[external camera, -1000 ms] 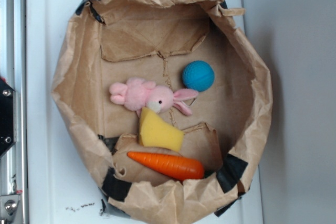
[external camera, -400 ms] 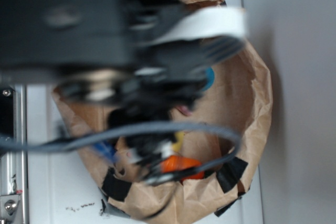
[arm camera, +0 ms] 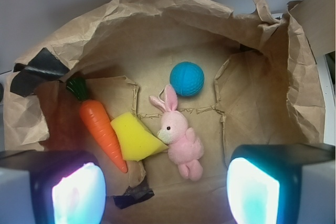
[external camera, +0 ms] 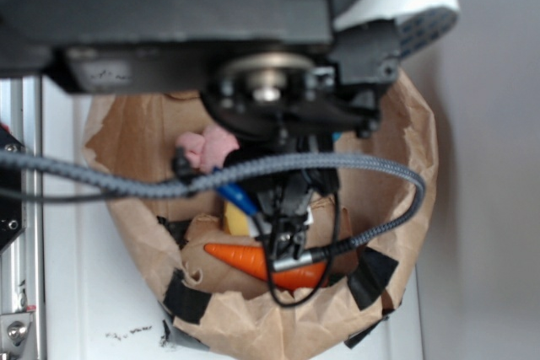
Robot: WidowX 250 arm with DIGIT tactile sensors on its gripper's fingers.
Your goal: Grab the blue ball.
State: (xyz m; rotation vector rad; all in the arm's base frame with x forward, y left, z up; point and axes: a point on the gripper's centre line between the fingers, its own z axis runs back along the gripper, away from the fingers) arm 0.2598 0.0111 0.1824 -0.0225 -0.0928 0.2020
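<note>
1. Turquoise and finely dimpled, the blue ball (arm camera: 187,78) lies on the floor of the crumpled paper bag (arm camera: 157,9), just beyond the ears of the pink bunny (arm camera: 178,137) in the wrist view, near them but seemingly not touching; in the exterior view the arm hides all but a sliver of the ball.
2. The hand (arm camera: 165,190) hangs above the bag with its two fingers spread wide, nothing between them; the bunny sits between the fingers in the wrist view, so the hand seems centred nearer the bunny than the ball.
3. The step in hand, as I judge it, is the approach; the hand should shift past the bunny's head until the ball sits midway between the fingers (arm camera: 252,190), and only then descend.
4. The fingers should stay spread on the way down; one finger is likely to pass close to the bunny's ears, so a line that clears them is safer.
5. The yellow sponge (arm camera: 135,137) and the carrot (arm camera: 102,132) lie on the far side of the bunny from the ball; they should not interfere.
6. The ball may roll if nudged; closing low around its middle seems wisest; the bag's wall beyond the ball looks far enough for clearance.
</note>
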